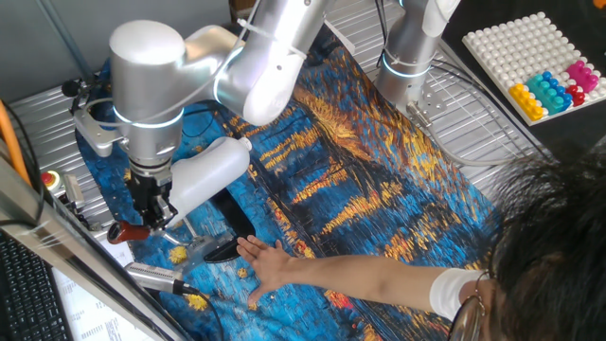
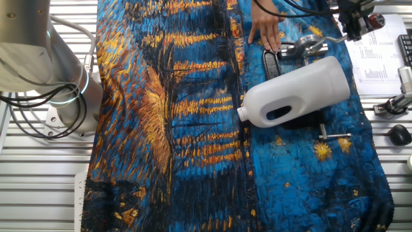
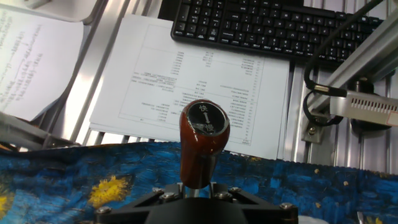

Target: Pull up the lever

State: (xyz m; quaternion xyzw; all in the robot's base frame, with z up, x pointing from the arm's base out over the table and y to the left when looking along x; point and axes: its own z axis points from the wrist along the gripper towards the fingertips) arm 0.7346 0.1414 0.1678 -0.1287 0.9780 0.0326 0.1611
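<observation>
1. Look first along your hand [image 1: 150,210]: the dark-red knob [image 3: 203,142] sits right at the finger line, dead centre and low in the hand view. The fingers themselves show only at the bottom edge of that picture, so you cannot tell whether they are closed on the knob or merely around it.
2. The lever [image 1: 185,237] runs from that knob, slim and silver, toward the dark base [image 1: 222,249] near the person's hand [image 1: 268,265]. Its long axis lies close to flat, slanting across the desk [image 1: 379,208] edge.
3. Beyond, the white jug [image 2: 299,90] lies on its side just next to the lever; the pull should go upward, away from the cloth.
</observation>
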